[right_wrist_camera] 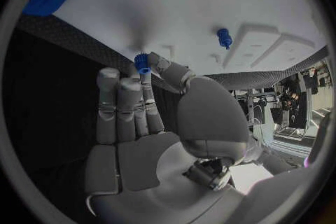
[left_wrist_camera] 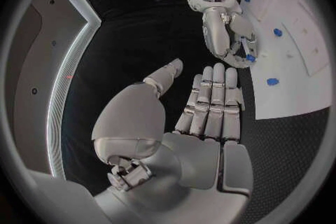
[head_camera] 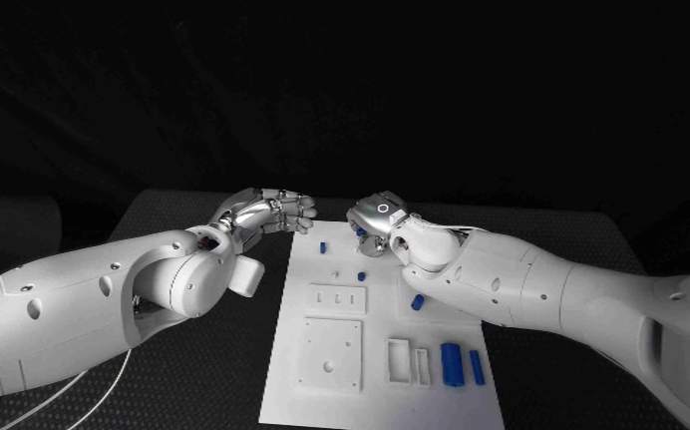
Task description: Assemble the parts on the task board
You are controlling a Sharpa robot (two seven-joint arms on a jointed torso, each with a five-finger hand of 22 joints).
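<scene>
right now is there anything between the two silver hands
In the head view the gap between the left hand and the right hand holds bare black table and the white task board's far edge.

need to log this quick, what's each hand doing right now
Left hand: open, fingers straight, holding nothing.
Right hand: pinching a small blue part at its fingertips.

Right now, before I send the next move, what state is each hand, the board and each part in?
left hand: open, fingers straight, holding nothing, over the black table beside the board.
right hand: pinching a small blue gear between its fingers, above the board's far end.
task board: flat on the table.
blue cylinders: two lying side by side near the board's near right corner.
small blue peg: at the board's far end, untouched.
</scene>
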